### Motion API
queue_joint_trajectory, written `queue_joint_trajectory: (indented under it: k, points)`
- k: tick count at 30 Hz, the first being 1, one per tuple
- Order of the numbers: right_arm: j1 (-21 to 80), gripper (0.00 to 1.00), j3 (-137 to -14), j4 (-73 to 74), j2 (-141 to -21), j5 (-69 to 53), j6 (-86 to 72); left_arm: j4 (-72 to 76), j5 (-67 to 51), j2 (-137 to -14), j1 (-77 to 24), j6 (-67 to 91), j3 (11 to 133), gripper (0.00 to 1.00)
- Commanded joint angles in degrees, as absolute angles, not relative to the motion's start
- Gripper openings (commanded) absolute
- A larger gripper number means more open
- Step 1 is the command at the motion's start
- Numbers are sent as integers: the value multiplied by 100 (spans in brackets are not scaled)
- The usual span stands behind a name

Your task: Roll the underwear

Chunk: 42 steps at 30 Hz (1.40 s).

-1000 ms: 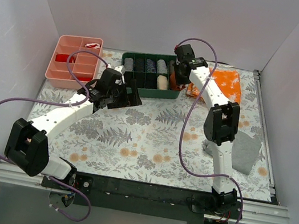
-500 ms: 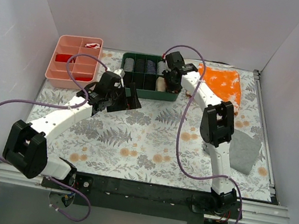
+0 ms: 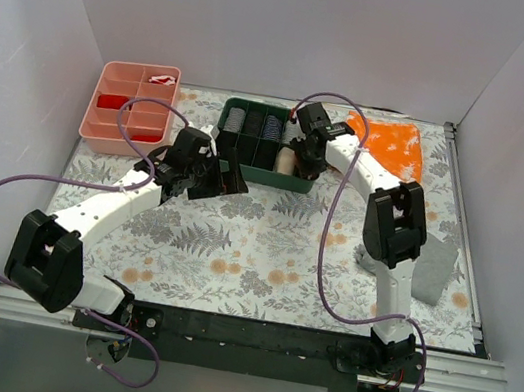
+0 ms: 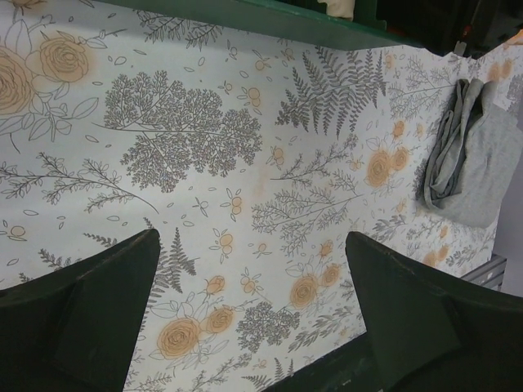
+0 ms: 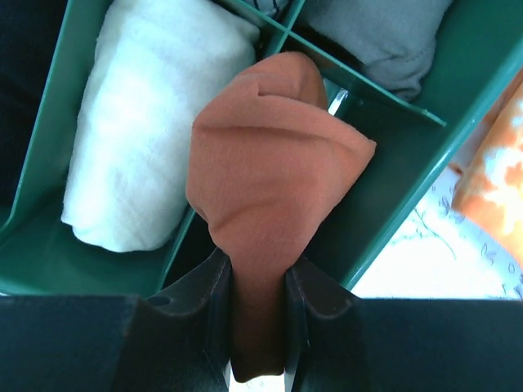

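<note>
Rust-brown underwear (image 5: 270, 180) looks soft, light, prone to unroll; the right pincer (image 5: 257, 282) clamps its bunched end, roll bulging ahead.

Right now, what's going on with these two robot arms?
The right gripper is pinching the rust-brown underwear, bunched up, over the green divided tray, beside a white rolled cloth. The left gripper is open and empty above the floral table cover. A grey cloth lies on it.
</note>
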<state>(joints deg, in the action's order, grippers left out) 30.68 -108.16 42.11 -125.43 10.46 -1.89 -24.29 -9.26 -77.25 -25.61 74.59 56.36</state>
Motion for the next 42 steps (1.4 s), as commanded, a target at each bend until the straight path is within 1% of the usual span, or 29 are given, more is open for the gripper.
queue_joint_trajectory:
  k: [1, 7, 13, 18, 24, 31, 34, 38, 42]
  points:
    - [3023, 1, -10460, 4685, -12041, 1072, -18, -2312, -1160, -7480, -2522, 7497, 5511, 98]
    - [2936, 1, -10301, 4640, -11865, 1178, 246, -2285, -1257, -7462, -2522, 7471, 5537, 98]
    - [2865, 1, -10713, 4772, -11927, 1107, 44, -2285, -1283, -7453, -2522, 7497, 5546, 98]
    - [2821, 1, -11134, 4982, -12058, 1046, -648, -2285, -1327, -7453, -2522, 7541, 5528, 98]
    - [2813, 1, -11197, 4913, -12032, 1037, -1326, -2338, -1397, -7523, -2522, 7480, 5590, 98]
    - [2874, 1, -11935, 5484, -12375, 1221, -2003, -2391, -1494, -7638, -2522, 7418, 5651, 98]
    - [2944, 1, -11962, 5484, -12419, 1274, -2188, -2382, -1529, -7655, -2522, 7409, 5660, 98]
    - [2979, 1, -11875, 5616, -12498, 1677, -2504, -2443, -1564, -7708, -2522, 7348, 5730, 98]
    - [2979, 1, -11444, 5266, -12078, 2056, -2628, -2505, -1485, -7682, -2522, 7277, 5766, 98]
